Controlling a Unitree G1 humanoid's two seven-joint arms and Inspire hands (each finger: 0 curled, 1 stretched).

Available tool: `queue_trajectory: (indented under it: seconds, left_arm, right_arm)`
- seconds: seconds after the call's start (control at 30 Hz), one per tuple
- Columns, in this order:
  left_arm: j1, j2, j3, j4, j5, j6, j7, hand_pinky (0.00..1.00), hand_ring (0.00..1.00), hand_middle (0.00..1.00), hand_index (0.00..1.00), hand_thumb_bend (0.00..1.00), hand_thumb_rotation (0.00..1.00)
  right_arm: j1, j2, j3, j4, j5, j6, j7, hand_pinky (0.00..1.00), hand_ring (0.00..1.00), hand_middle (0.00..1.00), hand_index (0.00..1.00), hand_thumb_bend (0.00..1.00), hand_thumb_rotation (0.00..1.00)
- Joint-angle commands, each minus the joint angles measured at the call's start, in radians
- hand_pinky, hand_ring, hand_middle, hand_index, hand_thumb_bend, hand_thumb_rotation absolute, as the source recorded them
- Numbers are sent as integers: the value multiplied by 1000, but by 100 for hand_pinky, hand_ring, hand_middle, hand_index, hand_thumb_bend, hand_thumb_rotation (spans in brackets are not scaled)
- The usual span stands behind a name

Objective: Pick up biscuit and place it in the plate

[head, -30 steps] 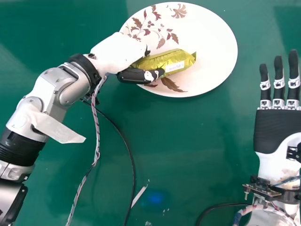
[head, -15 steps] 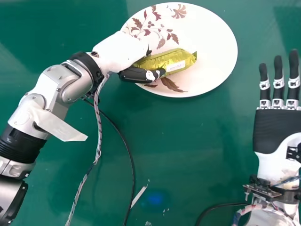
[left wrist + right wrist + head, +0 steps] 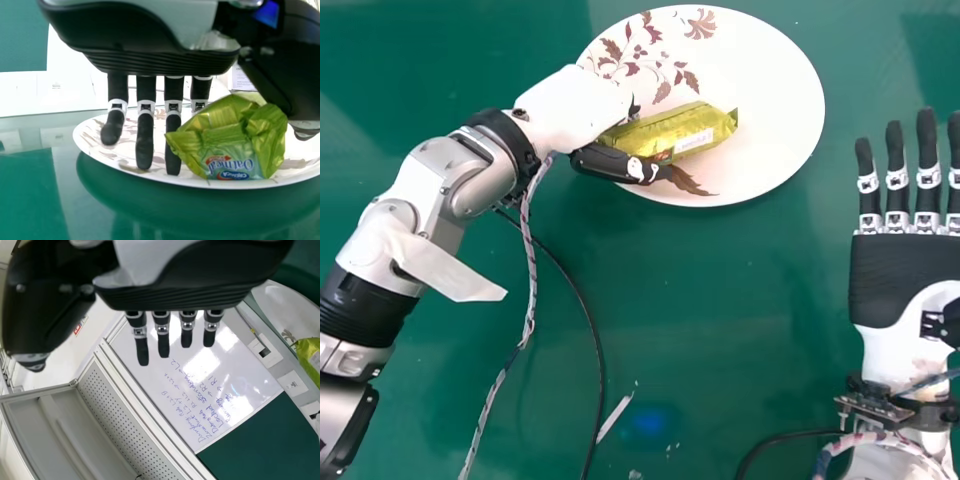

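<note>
Biscuit [image 3: 675, 132] lies on the plate [image 3: 775, 100] beside the left hand [image 3: 570, 106].

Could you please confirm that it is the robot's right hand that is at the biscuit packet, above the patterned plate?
Not quite: the head view shows the left hand at the biscuit packet. The right hand is off to the side. The packet is indeed above the patterned plate.

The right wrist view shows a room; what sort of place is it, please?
Probably a robotics lab: a whiteboard carries blue handwriting, a perforated panel is beside it, and wiring runs near the robot's right hand.
</note>
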Motion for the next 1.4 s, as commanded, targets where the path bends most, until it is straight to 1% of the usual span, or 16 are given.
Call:
queue_trajectory:
  seconds: [0.0, 0.07, 0.1, 0.2, 0.23, 0.33, 0.4, 0.47, 0.63, 0.73, 0.83, 0.93, 1.03, 1.17, 1.37]
  left_arm:
    - [42, 11, -15, 5, 4, 7, -26, 17, 34, 57, 66, 100, 73]
    - [44, 11, -14, -2, 1, 9, -28, 20, 39, 64, 70, 100, 75]
    - [45, 12, -13, -5, -1, 10, -31, 22, 45, 67, 72, 100, 76]
    - [51, 16, -8, -15, -13, 6, -36, 32, 69, 80, 78, 100, 77]
    - [53, 17, -6, -21, -16, 6, -41, 35, 75, 84, 79, 100, 76]
    - [62, 17, 1, -45, -25, 14, -56, 44, 83, 90, 81, 100, 77]
    - [69, 17, 5, -60, -22, 19, -52, 46, 85, 91, 82, 100, 76]
    - [76, 18, 10, -71, -21, 20, -39, 49, 89, 94, 86, 100, 77]
    - [100, 22, 35, -119, -37, 27, -26, 50, 89, 95, 86, 100, 74]
    - [119, 24, 58, -154, -50, 23, -12, 48, 86, 92, 84, 100, 76]
    - [139, 24, 87, -189, -68, 27, 2, 47, 84, 91, 83, 100, 75]
    - [156, 18, 121, -219, -97, 48, 6, 48, 86, 92, 84, 100, 75]
    - [171, 13, 149, -251, -110, 66, 17, 49, 85, 93, 84, 100, 74]
    - [191, 12, 182, -285, -130, 70, 40, 47, 84, 92, 83, 100, 74]
    - [221, 3, 226, -322, -163, 88, 51, 45, 85, 93, 83, 100, 76]
  right_arm:
    - [21, 13, -3, -12, -14, 5, -19, 100, 100, 98, 91, 96, 58]
    - [23, 15, -3, -12, -23, -2, -19, 100, 100, 98, 92, 96, 60]
    - [23, 16, -3, -10, -28, -6, -16, 100, 100, 99, 92, 96, 61]
    - [25, 14, -1, -6, -5, 7, -2, 100, 100, 99, 91, 97, 64]
    - [26, 12, -1, -5, 2, 10, 3, 100, 100, 99, 91, 97, 65]
    - [25, 10, -7, 1, -6, 7, 9, 100, 100, 99, 90, 97, 66]
    - [25, 3, -8, 2, -1, 13, 19, 100, 100, 99, 89, 98, 66]
    - [23, -7, -9, 9, 3, 12, 42, 100, 100, 99, 89, 98, 65]
    - [24, -17, -16, 8, 16, 35, 58, 100, 100, 98, 88, 97, 64]
    - [26, -10, -17, 5, 6, 34, 51, 100, 100, 98, 88, 97, 65]
    - [28, -8, -17, 3, -5, 30, 49, 100, 100, 97, 88, 97, 65]
    - [28, -12, -21, 4, 2, 34, 57, 100, 100, 98, 88, 96, 62]
    - [29, -12, -24, 2, 3, 38, 52, 100, 100, 98, 88, 95, 62]
    - [30, -11, -23, -2, 3, 40, 52, 100, 100, 98, 87, 93, 61]
    - [30, -13, -23, -6, 1, 37, 58, 100, 100, 97, 86, 91, 53]
